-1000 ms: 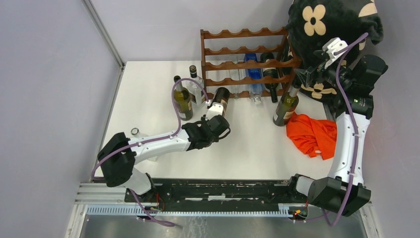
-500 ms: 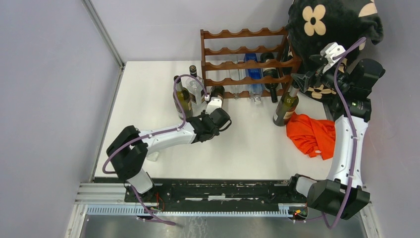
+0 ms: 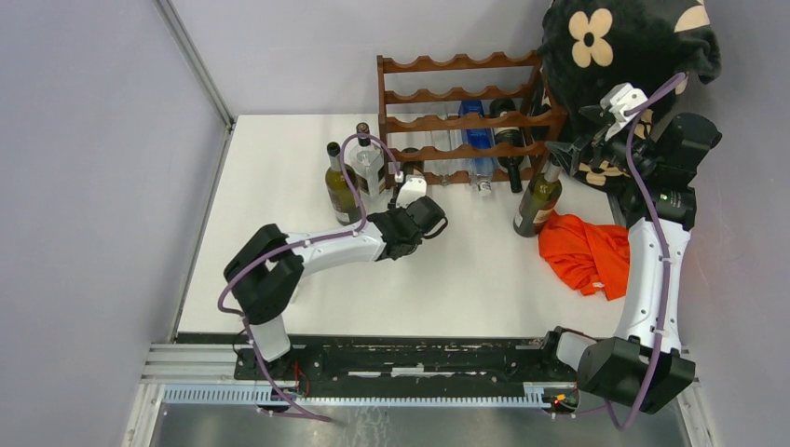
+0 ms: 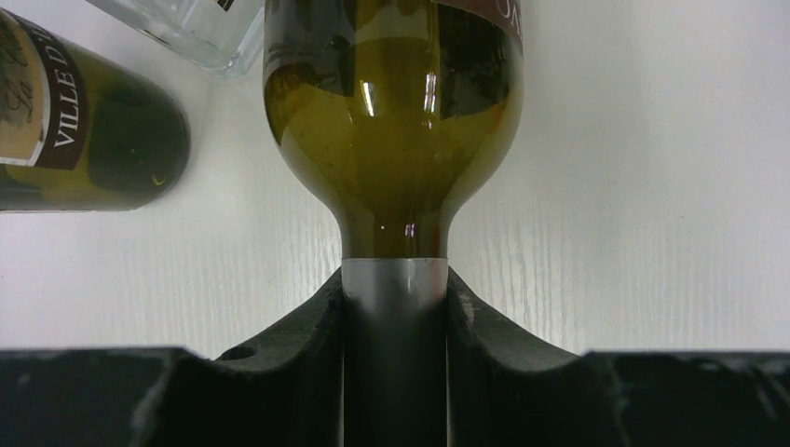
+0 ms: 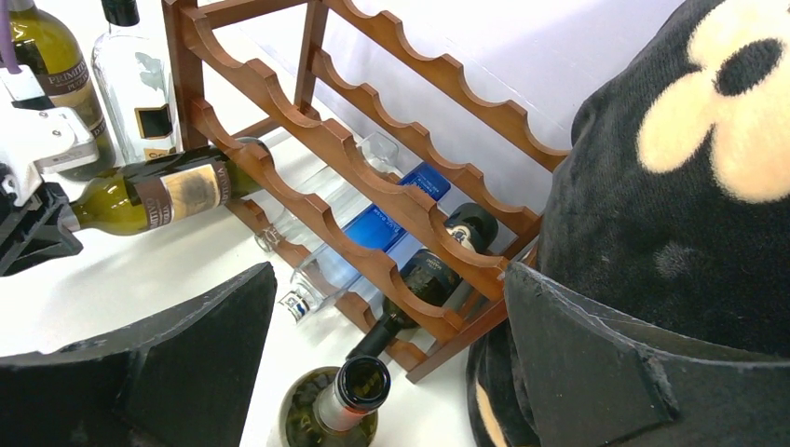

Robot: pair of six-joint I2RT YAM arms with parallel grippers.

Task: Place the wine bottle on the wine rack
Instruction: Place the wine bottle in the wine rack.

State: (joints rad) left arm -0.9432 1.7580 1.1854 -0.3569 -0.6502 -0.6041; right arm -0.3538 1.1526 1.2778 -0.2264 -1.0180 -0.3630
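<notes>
Both left fingers [image 4: 307, 335] clenched the wine bottle [image 4: 393, 121] by its neck: likely heavy, slick, breakable glass, base toward the wine rack [image 3: 461, 119] at twelve o'clock; right fingers [image 5: 186, 354] stood spread, empty.

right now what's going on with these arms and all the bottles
The left end effector is shut on the neck of a wine bottle, holding it on its side with the base at the lower left end of the wine rack; it is not yet let go. The right end effector hangs open near the rack's right end, holding nothing. A blue bottle and a dark bottle already lie in the rack.
</notes>
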